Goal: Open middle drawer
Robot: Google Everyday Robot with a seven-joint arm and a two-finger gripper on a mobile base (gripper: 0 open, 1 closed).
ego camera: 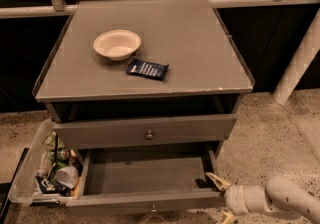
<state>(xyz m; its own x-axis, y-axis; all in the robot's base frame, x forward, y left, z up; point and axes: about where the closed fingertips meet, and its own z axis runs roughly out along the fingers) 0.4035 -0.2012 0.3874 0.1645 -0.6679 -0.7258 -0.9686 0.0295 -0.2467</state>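
The middle drawer [145, 173] stands pulled out from the grey cabinet, its grey inside bare. Its small knob [153, 208] shows at the centre of the front, near the frame's bottom edge. Above it, another drawer front [100, 133] with a round knob sits nearly flush. My gripper [222, 199] comes in from the lower right, at the open drawer's right front corner. Its fingers are apart: one fingertip [217, 180] lies just inside the drawer and the other sits outside, below the front panel. It holds nothing.
On the cabinet top [200, 43] sit a white bowl [116, 44] and a dark blue packet [147, 69]. A clear bin [25, 178] with cans and wrappers stands on the floor at the left. A white post [300, 63] leans at the right.
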